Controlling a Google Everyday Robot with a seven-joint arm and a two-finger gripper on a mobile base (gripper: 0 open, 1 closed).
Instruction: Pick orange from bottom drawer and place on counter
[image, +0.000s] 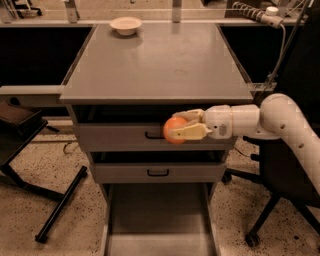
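Note:
The orange (172, 130) is a small round fruit held in my gripper (184, 125), whose cream fingers (190, 132) are shut on it. The white arm reaches in from the right. The gripper holds the orange in the air in front of the upper drawer front, just below the front edge of the counter (160, 65). The bottom drawer (157, 215) is pulled open below, and its flat grey floor is bare where it shows.
A white bowl (125, 24) stands at the back left of the counter. Two shut grey drawers with black handles (157, 172) sit under the counter. A black chair base (260, 220) is at the right, and black stand legs (60, 205) are at the left.

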